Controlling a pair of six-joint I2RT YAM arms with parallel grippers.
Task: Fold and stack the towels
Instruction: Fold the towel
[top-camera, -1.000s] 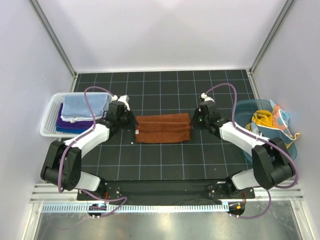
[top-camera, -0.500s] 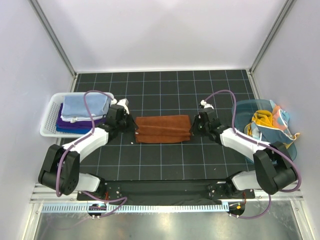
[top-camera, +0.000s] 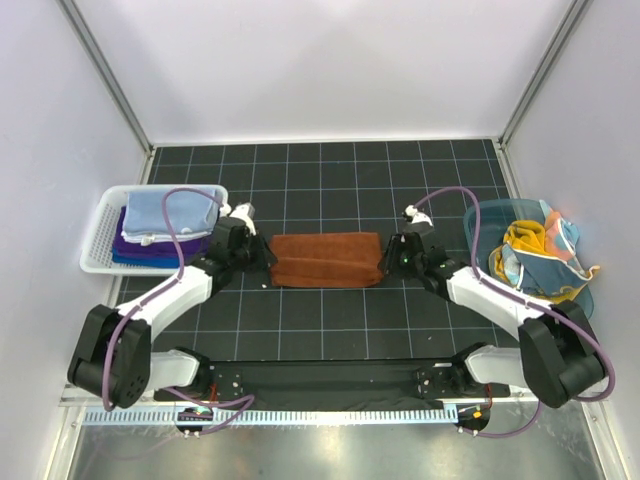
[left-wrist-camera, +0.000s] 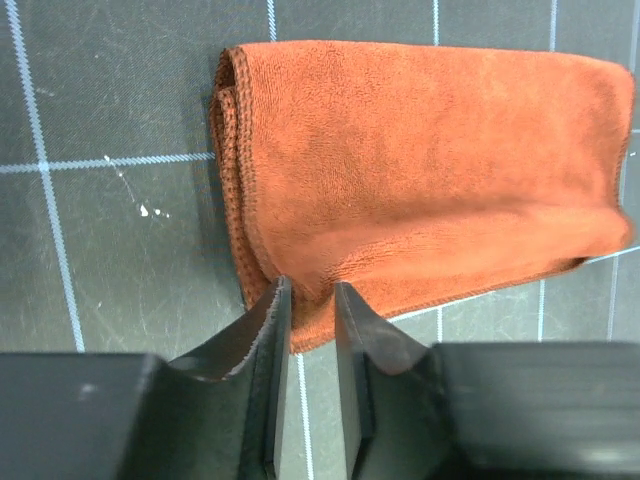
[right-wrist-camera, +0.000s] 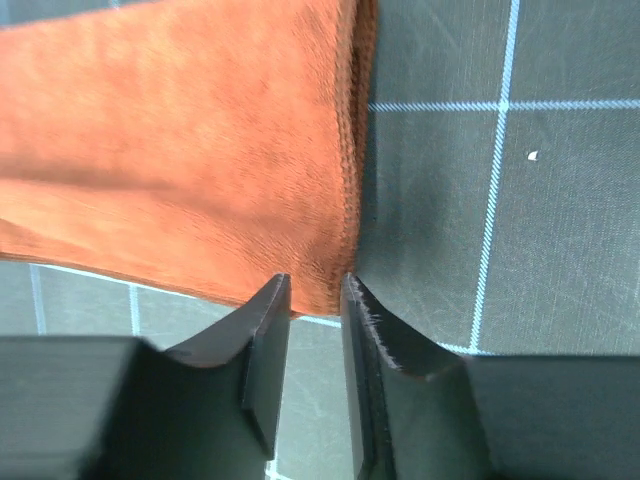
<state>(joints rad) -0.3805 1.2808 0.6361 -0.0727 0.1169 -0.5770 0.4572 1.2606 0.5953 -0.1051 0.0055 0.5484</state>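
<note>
The rust-brown towel lies folded into a long flat band in the middle of the dark gridded surface, its long sides running left to right. The left tool sits at the towel's left end, at the near corner. Its jaws are released, parted by a narrow gap, with the cloth's hemmed edge lying between the tips. The right tool mirrors it at the right end's near corner, also released, its 2 fingers slightly apart around the corner of the cloth.

At the left edge of the surface stands a white slatted basket holding a stack of folded towels, with a light blue towel on top of a purple towel (a darker blue layer shows beneath it). At the right edge, a teal tub holds crumpled towels, among them a yellow-orange towel.
</note>
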